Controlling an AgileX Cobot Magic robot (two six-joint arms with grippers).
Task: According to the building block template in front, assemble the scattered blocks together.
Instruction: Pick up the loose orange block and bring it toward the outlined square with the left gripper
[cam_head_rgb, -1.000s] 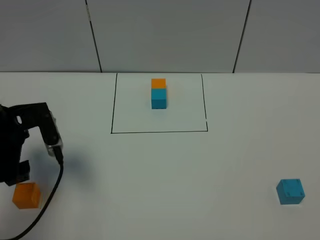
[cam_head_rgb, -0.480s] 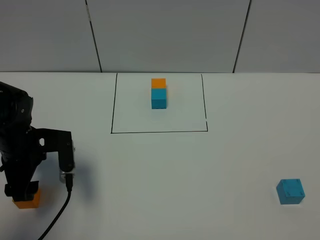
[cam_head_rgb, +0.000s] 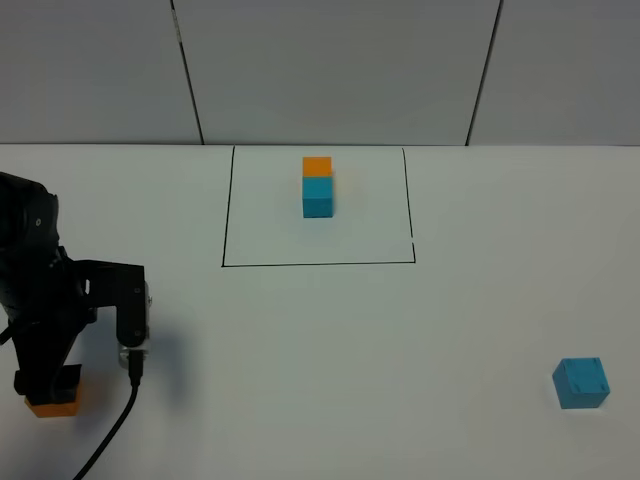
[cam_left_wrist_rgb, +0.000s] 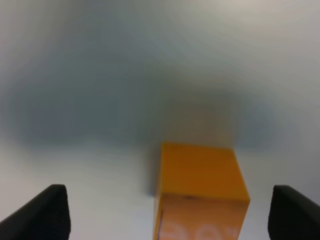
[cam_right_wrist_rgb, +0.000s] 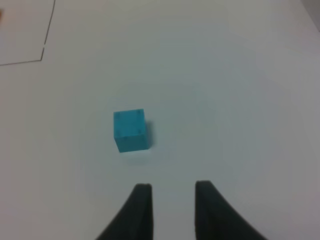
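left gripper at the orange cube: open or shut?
Open. In the left wrist view the left gripper has its fingers wide apart, with the orange cube between them and gaps on both sides.

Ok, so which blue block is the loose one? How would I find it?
Start at the white table and find the black drawn rectangle at its far middle. Now look toward the near right corner, where one cyan cube sits alone. Unlike the cyan half of the template pair inside the rectangle, it touches nothing and has small dark specks.
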